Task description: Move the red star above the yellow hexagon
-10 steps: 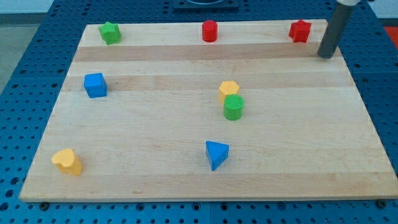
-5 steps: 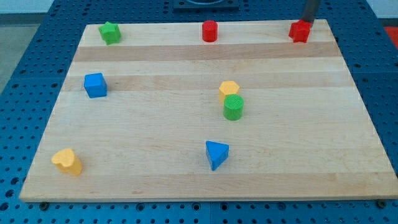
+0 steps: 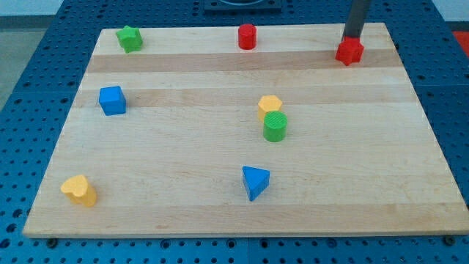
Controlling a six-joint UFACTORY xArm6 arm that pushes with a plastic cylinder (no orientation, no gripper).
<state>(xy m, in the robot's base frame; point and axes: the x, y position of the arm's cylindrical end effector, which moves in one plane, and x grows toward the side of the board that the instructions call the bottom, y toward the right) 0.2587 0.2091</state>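
The red star (image 3: 350, 51) sits near the board's top right, a little below the top edge. My tip (image 3: 352, 37) stands right behind it on its upper side, touching it. The yellow hexagon (image 3: 270, 105) lies near the board's middle, to the lower left of the star. A green cylinder (image 3: 275, 126) sits directly below the hexagon, touching it.
A red cylinder (image 3: 247, 36) and a green star (image 3: 130, 38) sit along the top edge. A blue cube (image 3: 112, 100) is at the left, a yellow heart (image 3: 79, 190) at the lower left, and a blue triangle (image 3: 254, 181) at the bottom middle.
My tip moved from the star's right to its upper side and has pushed the red star down the view by a small distance. The other blocks stayed put.
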